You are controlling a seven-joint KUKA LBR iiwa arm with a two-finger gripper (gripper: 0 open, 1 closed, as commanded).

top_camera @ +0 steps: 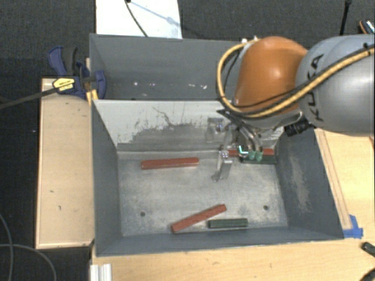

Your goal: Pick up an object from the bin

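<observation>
Hovering low near the far wall of the bin (pixel 146 124), the claw (pixel 222 167) hung just past the end of the far red bar (pixel 170 164); spread or pressed together, I couldn't tell. Dropping there, it might have closed on bare floor and missed the bar.

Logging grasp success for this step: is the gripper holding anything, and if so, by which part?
Nothing appears to be held: the gripper hangs right at a red-brown bar and a dark green bar by the far right of the bin.
</observation>
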